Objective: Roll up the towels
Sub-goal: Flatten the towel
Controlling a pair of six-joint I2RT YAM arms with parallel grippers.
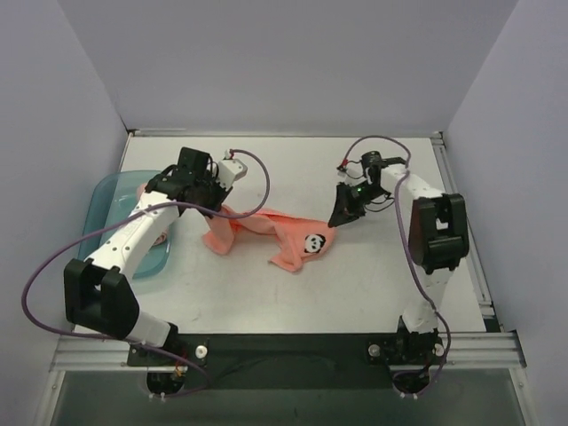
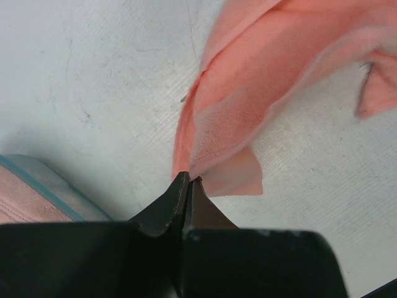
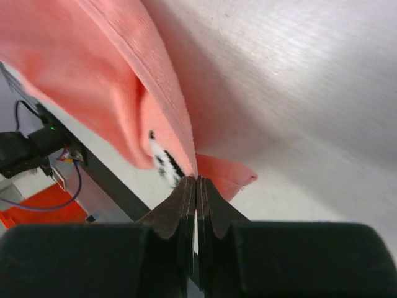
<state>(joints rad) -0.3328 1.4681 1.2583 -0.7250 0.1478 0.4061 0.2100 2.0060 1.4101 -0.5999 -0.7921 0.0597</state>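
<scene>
Your left claw (image 2: 188,180) is clenched on one corner of the towel (image 1: 266,226), your right claw (image 3: 196,180) clenched on the opposite end, cloth slung between them over the table (image 1: 355,293). The teal tray (image 1: 102,200) sits just left of the left claw, with pink fabric (image 2: 25,202) inside it, mostly hidden under the arm. A black-and-white panda face print (image 1: 312,241) sits on the towel just beside the right claw

The white left arm (image 1: 133,238) covers much of the translucent teal plastic tray (image 1: 105,191) and the salmon-pink cloth (image 2: 22,208) lying in it. Close up, the stretched salmon-pink fabric towel (image 3: 93,74) blurs and runs off the edges.
</scene>
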